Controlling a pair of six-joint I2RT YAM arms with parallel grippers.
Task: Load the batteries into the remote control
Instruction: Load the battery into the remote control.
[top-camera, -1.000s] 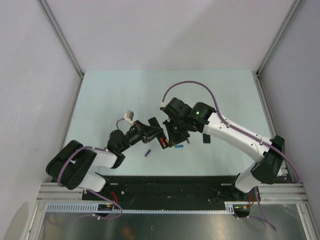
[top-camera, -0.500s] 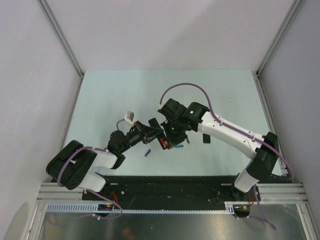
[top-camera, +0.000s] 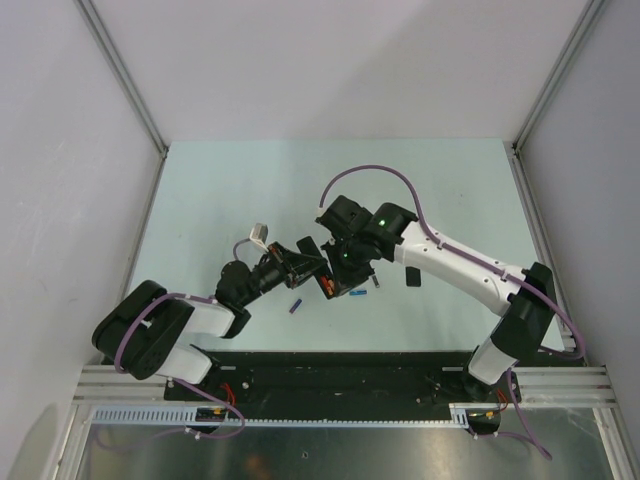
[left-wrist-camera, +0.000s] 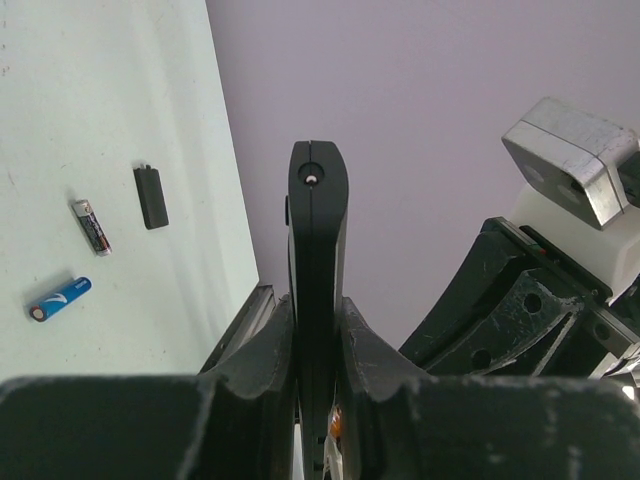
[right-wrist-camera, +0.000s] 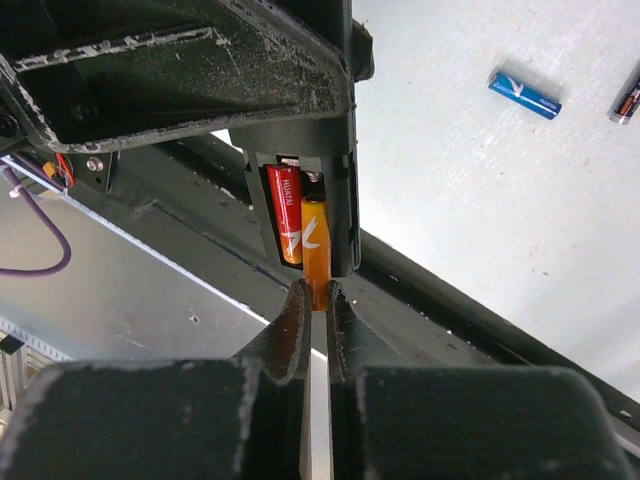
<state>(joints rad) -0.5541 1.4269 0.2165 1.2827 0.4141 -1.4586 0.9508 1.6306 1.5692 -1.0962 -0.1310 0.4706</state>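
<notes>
Desk (top-camera: 220, 190): a pale green surface is carrying the loose things, with both arms reaching in over it.
Room: plain grey-lilac walls (top-camera: 330, 70) are closing the desk in on three sides, with metal posts at the corners.
Left claw (left-wrist-camera: 317, 320): its fingers are clamping the remote control (left-wrist-camera: 317, 220) edge-on, holding it up off the desk.
Remote control recess: it is facing the right wrist camera, and a red battery (right-wrist-camera: 286, 215) is sitting inside it.
Right claw (right-wrist-camera: 313, 315): its fingers are pinching the lower end of the orange battery (right-wrist-camera: 316, 240).
Orange battery: its upper part is lying in the recess just beside the red one, while its lower end is sticking out past the remote's edge.
Loose on the desk: a blue battery (left-wrist-camera: 59, 299), a dark battery (left-wrist-camera: 91, 227) and a small black flat piece (left-wrist-camera: 151, 197) are lying well apart from both claws.
</notes>
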